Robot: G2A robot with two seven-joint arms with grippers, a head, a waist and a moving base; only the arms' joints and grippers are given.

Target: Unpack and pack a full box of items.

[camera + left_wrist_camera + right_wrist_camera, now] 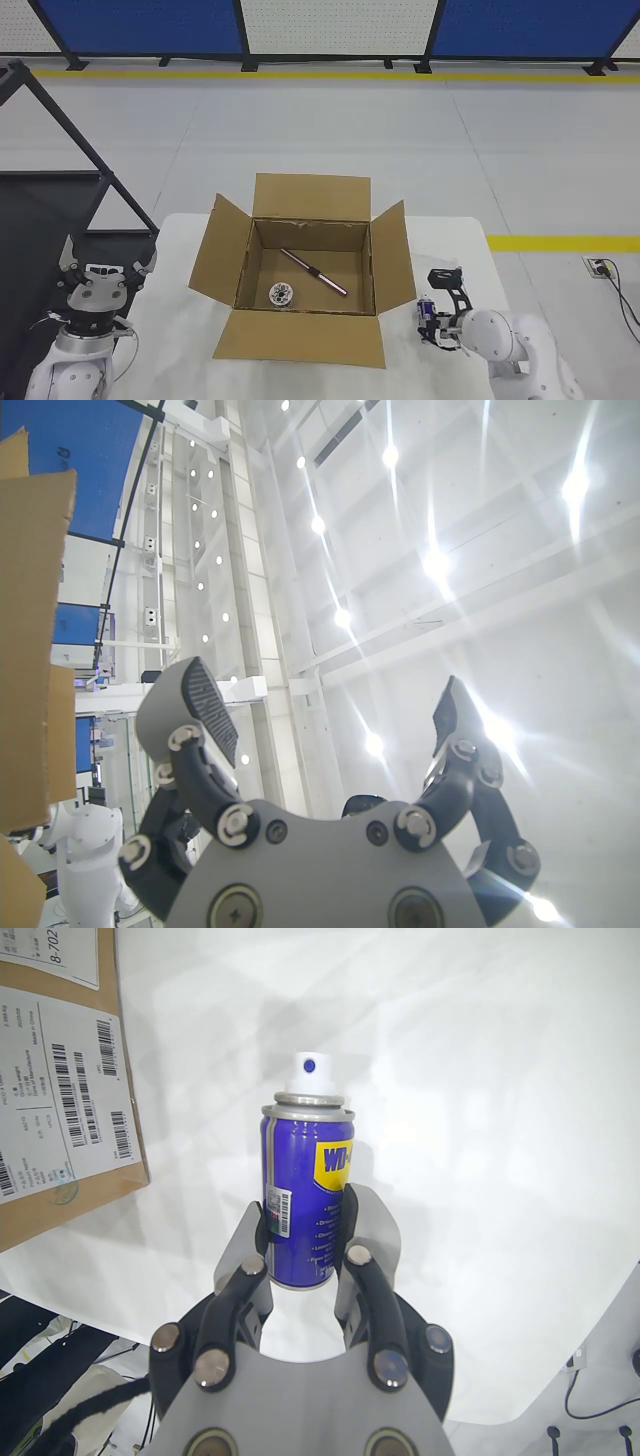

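Item 1. Left gripper [107, 262] [327, 695]: is hanging off the left edge of the bench [170, 330], well apart from the box. It is pointing upward toward the ceiling lights, its two ribbed fingers [210, 705] are standing wide apart, and it is carrying nothing.

Item 2. Cardboard box [300, 195] [30, 600] [60, 1078]: is sitting in the middle of the white-covered bench [450, 1078] with all four flaps folded outward. Printed labels with barcodes are showing on the flap nearest the right arm.

Item 3. Thin dark rod [315, 272]: is lying flat on the floor of the box, running diagonally from the back centre toward the front right.

Item 4. Small round black-and-white object [281, 293]: is resting on the box floor near the front wall, left of the rod and apart from it. It is too small to identify further.

Item 5. Spray can [426, 310] [305, 1153]: blue body with a yellow panel, white nozzle cap. It is sitting outside the box, just beside the right flap, over the right part of the bench. Whether its base is touching the bench cannot be told.

Item 6. Right gripper [432, 325] [305, 1223]: is clamping the lower half of the spray can, one finger pressing on each side, the nozzle end pointing away from the wrist.
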